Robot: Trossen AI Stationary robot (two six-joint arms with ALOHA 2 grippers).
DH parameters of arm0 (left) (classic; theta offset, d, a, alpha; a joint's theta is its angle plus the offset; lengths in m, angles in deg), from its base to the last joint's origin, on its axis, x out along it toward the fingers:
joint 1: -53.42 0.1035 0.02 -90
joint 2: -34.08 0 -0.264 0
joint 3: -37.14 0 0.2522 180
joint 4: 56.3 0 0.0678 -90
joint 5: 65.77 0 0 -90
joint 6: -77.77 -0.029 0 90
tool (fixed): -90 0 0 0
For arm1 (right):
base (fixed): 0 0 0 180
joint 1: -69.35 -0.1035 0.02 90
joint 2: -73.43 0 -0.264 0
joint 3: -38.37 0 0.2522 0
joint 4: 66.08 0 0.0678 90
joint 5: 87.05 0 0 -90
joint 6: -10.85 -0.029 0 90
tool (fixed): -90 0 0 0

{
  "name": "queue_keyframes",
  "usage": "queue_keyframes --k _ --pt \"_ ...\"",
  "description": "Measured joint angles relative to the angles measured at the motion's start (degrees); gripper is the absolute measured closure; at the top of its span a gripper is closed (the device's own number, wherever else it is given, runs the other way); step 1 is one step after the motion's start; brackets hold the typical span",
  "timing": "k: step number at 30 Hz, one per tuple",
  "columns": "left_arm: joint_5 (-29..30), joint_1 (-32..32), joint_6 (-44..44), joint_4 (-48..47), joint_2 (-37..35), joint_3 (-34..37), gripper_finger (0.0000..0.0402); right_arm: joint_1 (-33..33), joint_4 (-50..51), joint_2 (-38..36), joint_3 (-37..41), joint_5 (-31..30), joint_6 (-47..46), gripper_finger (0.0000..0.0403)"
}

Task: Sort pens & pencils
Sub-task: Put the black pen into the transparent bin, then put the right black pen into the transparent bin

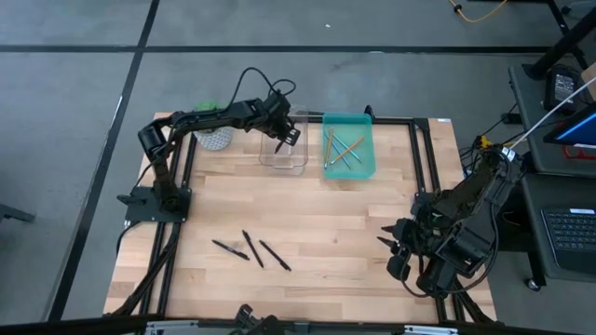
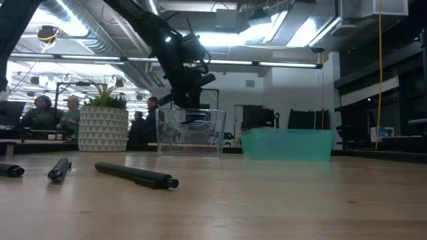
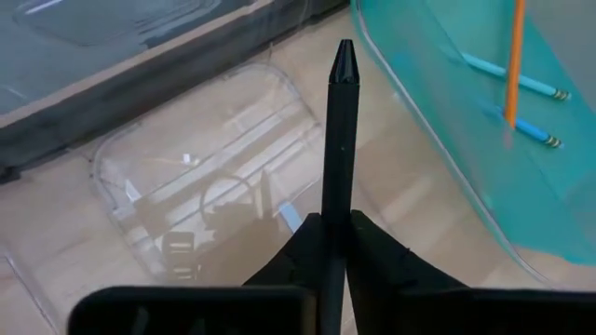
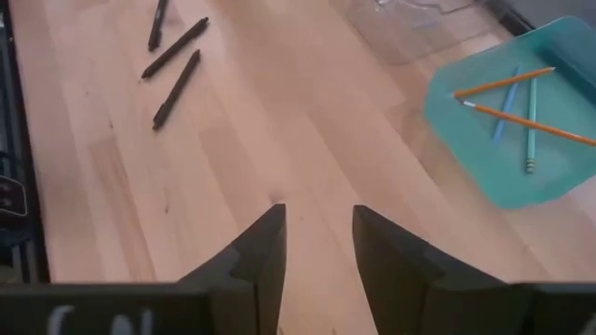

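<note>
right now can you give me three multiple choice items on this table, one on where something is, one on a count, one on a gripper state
1. Where is the left gripper?
A. over the clear bin
B. over the teal bin
C. beside the pens on the table

2. How many black pens lie loose on the table?
A. one
B. three
C. five

3. What state is the left gripper in?
A. open and empty
B. shut on a black pen
C. shut on an orange pencil

Answers:
1. A, the high view shows it above the clear bin, with the teal bin beside it.
2. B, three pens lie together on the wood near the front edge.
3. B, in the left wrist view the fingers pinch a black pen that points over the clear bin.
</note>
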Motion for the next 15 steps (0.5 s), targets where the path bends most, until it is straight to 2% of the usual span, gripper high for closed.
queue_keyframes --k 15 --pt "-1.3 -0.3 0.0 -0.4 0.0 -0.1 0.031 0.0 0.3 0.0 0.0 0.0 0.2 0.0276"
